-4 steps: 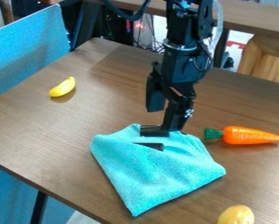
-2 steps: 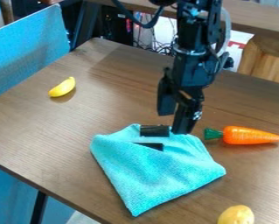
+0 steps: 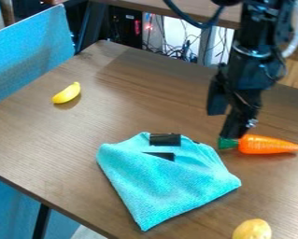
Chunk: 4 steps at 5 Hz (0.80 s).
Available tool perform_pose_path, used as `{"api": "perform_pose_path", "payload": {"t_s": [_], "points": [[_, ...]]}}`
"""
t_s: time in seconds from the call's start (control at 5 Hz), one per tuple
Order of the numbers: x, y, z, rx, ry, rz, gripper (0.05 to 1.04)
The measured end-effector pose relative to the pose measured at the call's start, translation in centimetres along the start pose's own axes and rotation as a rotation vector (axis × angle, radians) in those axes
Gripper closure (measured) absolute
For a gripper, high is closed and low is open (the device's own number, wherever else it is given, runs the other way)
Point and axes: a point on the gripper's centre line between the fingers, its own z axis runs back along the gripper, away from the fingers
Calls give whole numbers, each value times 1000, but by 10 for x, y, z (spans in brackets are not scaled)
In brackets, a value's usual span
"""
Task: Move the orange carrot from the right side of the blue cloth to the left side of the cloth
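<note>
Table [image 3: 101,135] — showing brown wood grain, smooth, faintly sheened. On it, cloth [image 3: 170,186] looking matt, fuzzy-textured; carrot [image 3: 266,144] right of cloth — gleaming like glossy plastic, skin looking smooth.

We have passage over the desk [image 3: 126,102] between the banana [image 3: 67,93] and the blue cloth [image 3: 166,182], up to the far corner. Right of the cloth, the gripper [image 3: 223,125] and carrot [image 3: 267,144] obstruct us — nearer us, so does the potato [image 3: 252,229].
</note>
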Motion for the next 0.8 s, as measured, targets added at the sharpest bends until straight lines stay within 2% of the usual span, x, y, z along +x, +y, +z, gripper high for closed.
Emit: {"api": "perform_pose_path", "payload": {"t_s": [0.2, 0.6, 0.8], "points": [[22, -2, -5, 1, 4, -43, 83], [42, 10, -31, -1, 70, -20, 83], [50, 13, -33, 4, 53, -38, 83]]}}
